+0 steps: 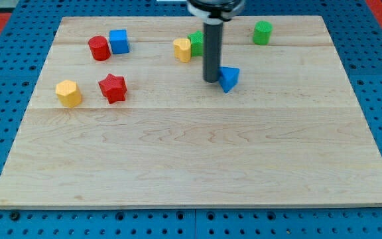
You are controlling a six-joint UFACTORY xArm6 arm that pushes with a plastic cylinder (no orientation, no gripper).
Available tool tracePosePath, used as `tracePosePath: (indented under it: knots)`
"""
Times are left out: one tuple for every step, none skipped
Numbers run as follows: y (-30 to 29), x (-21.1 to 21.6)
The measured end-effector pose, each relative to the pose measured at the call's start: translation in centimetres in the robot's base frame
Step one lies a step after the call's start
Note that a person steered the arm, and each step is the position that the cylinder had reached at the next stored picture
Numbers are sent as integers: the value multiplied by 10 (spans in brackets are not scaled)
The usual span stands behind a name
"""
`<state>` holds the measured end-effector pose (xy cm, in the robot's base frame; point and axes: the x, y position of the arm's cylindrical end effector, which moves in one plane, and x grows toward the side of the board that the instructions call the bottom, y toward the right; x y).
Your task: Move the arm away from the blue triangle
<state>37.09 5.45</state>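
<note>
The blue triangle (229,78) lies on the wooden board (197,153) in the upper middle of the view. My tip (210,80) stands right against the triangle's left side, touching it or nearly so. The dark rod rises straight up from there to the view's top edge and hides part of a green block (196,42) behind it.
A yellow block (183,49) sits just left of the rod. A red cylinder (99,48) and a blue cube (119,41) stand at upper left. A yellow hexagon (68,93) and a red star (113,87) lie at left. A green cylinder (262,32) is at upper right.
</note>
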Motion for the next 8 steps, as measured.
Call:
tracePosePath:
  knots:
    - [48, 5]
    - [81, 12]
    - [87, 12]
    - [79, 12]
    - [61, 12]
    - [46, 12]
    - [40, 12]
    - [38, 12]
